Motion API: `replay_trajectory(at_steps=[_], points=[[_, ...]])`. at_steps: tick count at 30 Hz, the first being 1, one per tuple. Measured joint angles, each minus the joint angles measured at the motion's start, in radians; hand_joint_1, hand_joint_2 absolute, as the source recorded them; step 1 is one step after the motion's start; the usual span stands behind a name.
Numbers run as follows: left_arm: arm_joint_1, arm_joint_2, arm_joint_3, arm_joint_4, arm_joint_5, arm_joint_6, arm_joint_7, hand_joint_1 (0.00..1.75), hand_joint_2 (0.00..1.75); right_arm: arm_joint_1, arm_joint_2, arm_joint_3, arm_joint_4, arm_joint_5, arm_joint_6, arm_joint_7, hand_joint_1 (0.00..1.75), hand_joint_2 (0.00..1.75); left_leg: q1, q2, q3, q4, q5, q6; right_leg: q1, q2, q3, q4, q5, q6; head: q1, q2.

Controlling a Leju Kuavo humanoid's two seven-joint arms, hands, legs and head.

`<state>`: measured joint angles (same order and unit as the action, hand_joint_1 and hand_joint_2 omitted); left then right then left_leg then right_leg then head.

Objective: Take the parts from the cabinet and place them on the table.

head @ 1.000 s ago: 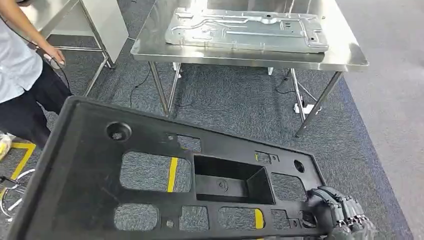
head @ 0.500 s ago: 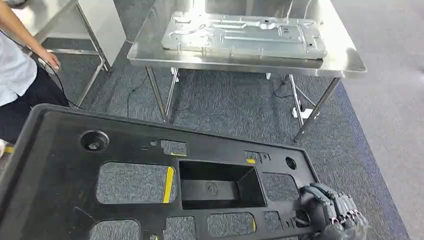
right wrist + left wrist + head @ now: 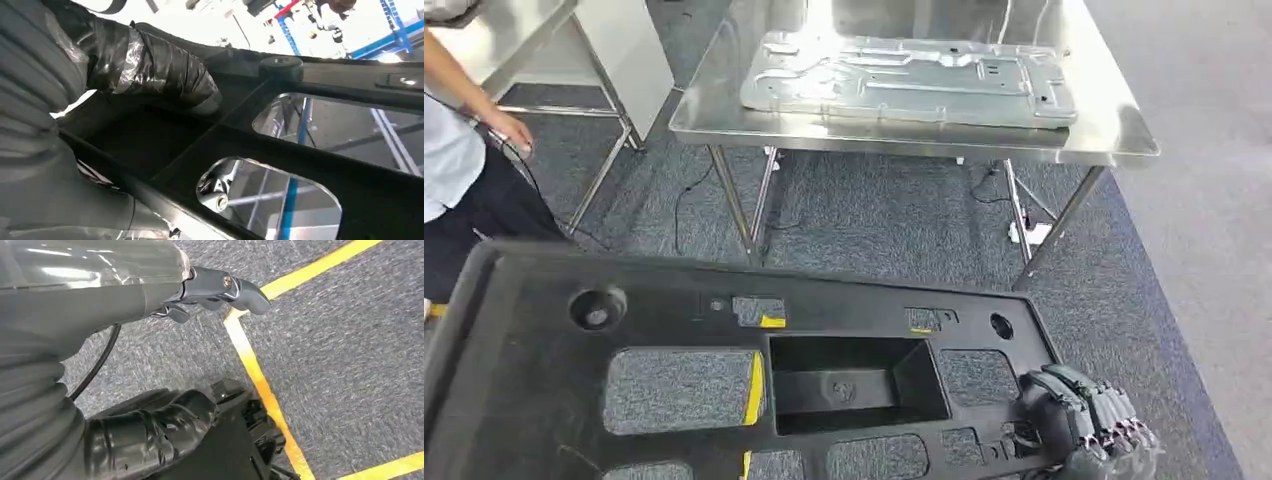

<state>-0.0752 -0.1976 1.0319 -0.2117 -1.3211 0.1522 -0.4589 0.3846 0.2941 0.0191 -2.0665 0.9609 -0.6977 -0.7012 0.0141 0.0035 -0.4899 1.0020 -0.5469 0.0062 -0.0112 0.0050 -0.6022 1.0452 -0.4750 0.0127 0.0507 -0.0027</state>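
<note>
A large black plastic panel [image 3: 674,370] filled the lower half of the head view, lying roughly flat and running from the lower left edge across to the lower right. It had several cut-out windows through which grey carpet [image 3: 874,220] and a strip of yellow floor tape [image 3: 754,385] showed, a deep rectangular well near its middle, and a round boss toward its upper left.

The right hand [image 3: 1084,420] sat at the lower right of the head view, its dark fingers curled over the panel's right end and gripping it. In the right wrist view that hand's taped thumb [image 3: 160,70] pressed against the panel's ribbed underside [image 3: 300,155], beside two of the openings.

The left hand [image 3: 150,435] appeared in the left wrist view as glossy black wrapped fingers lying against a dark edge of the panel at the bottom of that frame, with carpet and yellow tape lines beyond. Whether it truly clasped the panel I could not tell from there.

Across the upper part of the head view stood a stainless steel table [image 3: 1114,130] on thin legs, well apart from the panel. On its top lay a flat pressed sheet-metal part [image 3: 904,80]. At the left edge of the head view stood a person [image 3: 464,170] in a light top and dark trousers, one hand lowered near a cable.
</note>
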Motion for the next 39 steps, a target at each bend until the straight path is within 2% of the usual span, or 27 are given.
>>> replay_trajectory(at_steps=[2, 3, 5, 6, 7, 8, 10, 11, 12, 15, 16, 17, 18, 20, 21, 22, 23, 25, 26, 27, 28, 31, 33, 36, 37, 38, 39], points=[[-0.001, 0.000, -0.002, 0.000, 0.000, 0.000, 0.000, 0.00, 1.75, -0.001, 0.000, 0.004, 0.000, 0.002, 0.000, 0.000, 1.75, 1.75, 0.004, 0.000, -0.004, 0.034, -0.024, -0.007, -0.005, -0.001, 0.020, -0.017, -0.002, -0.016, 0.001, 0.000], [-0.001, 0.000, -0.002, 0.000, 0.000, 0.000, 0.000, 0.00, 1.75, -0.003, 0.000, 0.006, 0.000, 0.003, 0.000, 0.000, 1.75, 1.75, 0.004, 0.000, -0.039, 0.102, -0.054, -0.007, -0.004, -0.004, 0.025, -0.018, -0.006, -0.023, -0.003, 0.000], [0.001, 0.000, -0.003, 0.000, 0.000, 0.000, 0.000, 0.00, 1.75, -0.004, 0.000, 0.009, 0.000, 0.003, 0.000, 0.000, 1.75, 1.75, 0.004, 0.000, -0.143, 0.275, -0.114, -0.009, 0.003, -0.006, 0.033, -0.017, -0.014, -0.033, -0.002, 0.000], [0.003, 0.000, -0.003, 0.000, 0.000, 0.000, 0.000, 0.00, 1.75, -0.004, 0.000, 0.010, 0.000, 0.003, 0.000, 0.000, 1.75, 1.75, 0.004, 0.000, -0.182, 0.328, -0.117, -0.009, 0.006, -0.005, 0.037, -0.017, -0.019, -0.036, -0.002, 0.000], [0.005, 0.000, -0.003, 0.000, 0.000, 0.000, 0.000, 0.00, 1.75, -0.004, 0.000, 0.010, 0.000, 0.003, 0.000, 0.000, 1.75, 1.75, 0.004, 0.000, -0.200, 0.334, -0.093, -0.007, 0.009, -0.002, 0.045, -0.017, -0.024, -0.037, -0.002, 0.000], [0.006, 0.000, -0.003, 0.000, 0.000, 0.000, 0.000, 0.00, 1.75, -0.004, 0.000, 0.010, 0.000, 0.003, 0.000, 0.000, 1.75, 1.75, 0.004, 0.000, -0.195, 0.295, -0.049, -0.003, 0.012, 0.001, 0.054, -0.017, -0.030, -0.037, -0.002, 0.000], [0.006, 0.001, -0.003, 0.000, 0.000, 0.000, 0.000, 0.00, 1.75, -0.004, 0.000, 0.011, 0.000, 0.003, 0.000, 0.000, 1.75, 1.75, -0.003, -0.001, -0.140, 0.131, 0.069, 0.013, 0.017, 0.003, 0.077, -0.017, -0.045, -0.036, -0.002, 0.000], [0.006, 0.002, -0.003, 0.000, 0.000, 0.000, 0.000, 0.00, 1.75, -0.005, 0.000, 0.011, 0.000, 0.003, 0.000, 0.000, 1.75, 1.75, -0.007, -0.001, -0.123, 0.071, 0.089, 0.024, 0.015, 0.002, 0.077, -0.017, -0.052, -0.034, -0.001, 0.000], [0.004, 0.003, -0.003, 0.000, 0.000, 0.000, 0.000, 0.00, 1.75, -0.007, -0.001, 0.011, 0.001, 0.003, 0.000, 0.000, 1.75, 1.75, -0.010, 0.000, -0.106, 0.044, 0.073, 0.023, 0.023, 0.004, 0.077, -0.011, -0.061, -0.025, -0.002, 0.000], [0.003, 0.003, -0.003, 0.000, -0.001, 0.000, -0.002, 0.00, 1.75, -0.007, -0.003, 0.013, 0.001, 0.003, 0.000, 0.000, 1.75, 1.75, -0.017, -0.002, -0.104, 0.045, 0.065, 0.030, 0.015, 0.002, 0.081, -0.021, -0.064, -0.012, -0.002, 0.000], [0.005, 0.003, -0.003, 0.000, -0.002, 0.000, -0.002, 0.00, 1.75, -0.008, -0.003, 0.013, 0.000, 0.003, 0.000, 0.000, 1.75, 1.75, -0.008, -0.004, -0.096, 0.028, 0.068, 0.035, 0.022, 0.001, 0.088, -0.025, -0.069, -0.003, -0.002, 0.000], [0.007, 0.003, -0.004, 0.000, -0.002, 0.000, -0.002, 0.00, 1.75, -0.007, -0.004, 0.013, 0.000, 0.003, 0.000, 0.000, 1.75, 1.75, -0.004, -0.003, -0.084, 0.017, 0.072, 0.038, 0.015, 0.000, 0.090, -0.008, -0.078, 0.000, -0.001, 0.000], [0.006, 0.003, -0.004, 0.000, -0.002, 0.000, -0.002, 0.00, 1.75, -0.008, -0.004, 0.013, 0.000, 0.004, 0.000, 0.000, 1.75, 1.75, -0.003, -0.002, -0.077, 0.013, 0.069, 0.043, 0.014, -0.001, 0.064, 0.042, -0.103, 0.006, 0.001, 0.000], [0.002, 0.003, -0.004, 0.000, -0.003, -0.002, -0.002, 0.00, 1.75, -0.008, -0.005, 0.013, 0.000, 0.003, 0.000, 0.000, 1.75, 1.75, -0.003, -0.001, -0.069, 0.014, 0.061, 0.046, 0.007, -0.001, -0.023, 0.193, -0.161, 0.014, 0.002, 0.000], [0.002, 0.003, -0.004, 0.000, -0.003, -0.002, -0.002, 0.00, 1.75, -0.008, -0.005, 0.013, 0.001, 0.003, 0.000, 0.000, 1.75, 1.75, -0.003, -0.001, -0.064, 0.014, 0.055, 0.046, 0.003, -0.001, -0.068, 0.258, -0.174, 0.018, 0.001, 0.000], [0.003, 0.004, -0.004, 0.000, -0.003, -0.002, -0.002, 0.00, 1.75, -0.008, -0.006, 0.013, 0.002, 0.003, 0.000, 0.000, 1.75, 1.75, -0.003, -0.001, -0.055, 0.014, 0.048, 0.045, 0.000, -0.002, -0.095, 0.283, -0.164, 0.020, 0.001, 0.000], [0.004, 0.004, -0.004, 0.000, -0.003, -0.002, -0.002, 0.00, 1.75, -0.008, -0.007, 0.013, 0.003, 0.003, 0.000, 0.000, 1.75, 1.75, -0.002, -0.002, -0.044, 0.014, 0.040, 0.042, -0.004, -0.002, -0.095, 0.256, -0.123, 0.023, 0.001, 0.000], [0.005, 0.003, -0.005, 0.000, -0.004, -0.002, -0.002, 0.00, 1.75, -0.009, -0.008, 0.013, 0.003, 0.003, 0.000, 0.000, 1.75, 1.75, 0.001, -0.004, -0.015, 0.015, 0.021, 0.034, -0.011, -0.003, -0.041, 0.105, -0.007, 0.027, 0.002, 0.000], [0.005, 0.003, -0.005, 0.000, -0.005, -0.002, -0.002, 0.00, 1.75, -0.010, -0.009, 0.013, 0.003, 0.003, 0.000, 0.000, 1.75, 1.75, 0.003, -0.004, -0.001, 0.015, 0.009, 0.029, -0.013, -0.006, -0.011, 0.026, 0.025, 0.027, 0.002, 0.000], [0.004, 0.003, -0.005, 0.000, -0.005, -0.003, -0.002, 0.00, 1.75, -0.012, -0.011, 0.013, 0.007, 0.003, 0.000, 0.000, 1.75, 1.75, -0.003, -0.005, -0.003, 0.015, 0.001, 0.020, -0.004, -0.006, -0.006, 0.025, 0.011, 0.024, 0.003, 0.000], [0.002, 0.003, -0.005, 0.000, -0.005, -0.003, -0.002, 0.00, 1.75, -0.016, -0.011, 0.014, 0.006, 0.003, 0.000, -0.001, 1.75, 1.75, -0.002, -0.005, -0.006, 0.015, 0.000, 0.014, -0.003, -0.004, 0.008, 0.008, -0.003, 0.009, 0.001, 0.000], [-0.005, 0.003, -0.007, 0.000, -0.005, -0.003, -0.002, 0.00, 1.75, -0.015, -0.013, 0.015, 0.008, 0.003, 0.000, -0.001, 1.75, 1.75, -0.001, -0.002, 0.007, 0.003, -0.007, -0.001, -0.001, 0.002, 0.009, -0.001, -0.008, -0.009, 0.001, 0.000], [-0.003, 0.004, -0.008, 0.000, -0.005, -0.003, -0.002, 0.00, 1.75, -0.017, -0.013, 0.016, 0.008, 0.003, 0.000, -0.001, 1.75, 1.75, 0.001, -0.002, -0.013, 0.062, -0.036, -0.006, -0.004, -0.001, 0.028, -0.012, -0.013, -0.023, 0.000, 0.000], [-0.001, 0.004, -0.008, 0.000, -0.005, -0.003, -0.002, 0.00, 1.75, -0.017, -0.013, 0.020, 0.008, 0.003, 0.000, -0.001, 1.75, 1.75, 0.001, -0.002, -0.162, 0.307, -0.119, -0.008, 0.005, -0.004, 0.043, -0.013, -0.029, -0.037, 0.000, 0.000], [0.001, 0.004, -0.008, 0.000, -0.005, -0.003, -0.002, 0.00, 1.75, -0.017, -0.013, 0.020, 0.008, 0.003, 0.000, -0.001, 1.75, 1.75, 0.001, -0.002, -0.190, 0.340, -0.117, -0.007, 0.008, -0.003, 0.048, -0.013, -0.034, -0.039, 0.000, 0.000], [0.003, 0.004, -0.008, 0.000, -0.005, -0.003, -0.002, 0.00, 1.75, -0.017, -0.013, 0.020, 0.008, 0.003, 0.000, -0.001, 1.75, 1.75, 0.001, -0.003, -0.204, 0.332, -0.083, -0.003, 0.011, 0.000, 0.059, -0.013, -0.042, -0.039, 0.000, 0.000], [0.004, 0.004, -0.008, 0.000, -0.005, -0.003, -0.002, 0.00, 1.75, -0.017, -0.013, 0.020, 0.008, 0.003, 0.000, -0.001, 1.75, 1.75, -0.001, -0.003, -0.192, 0.275, -0.029, 0.002, 0.013, 0.003, 0.072, -0.013, -0.050, -0.039, 0.000, 0.000]])
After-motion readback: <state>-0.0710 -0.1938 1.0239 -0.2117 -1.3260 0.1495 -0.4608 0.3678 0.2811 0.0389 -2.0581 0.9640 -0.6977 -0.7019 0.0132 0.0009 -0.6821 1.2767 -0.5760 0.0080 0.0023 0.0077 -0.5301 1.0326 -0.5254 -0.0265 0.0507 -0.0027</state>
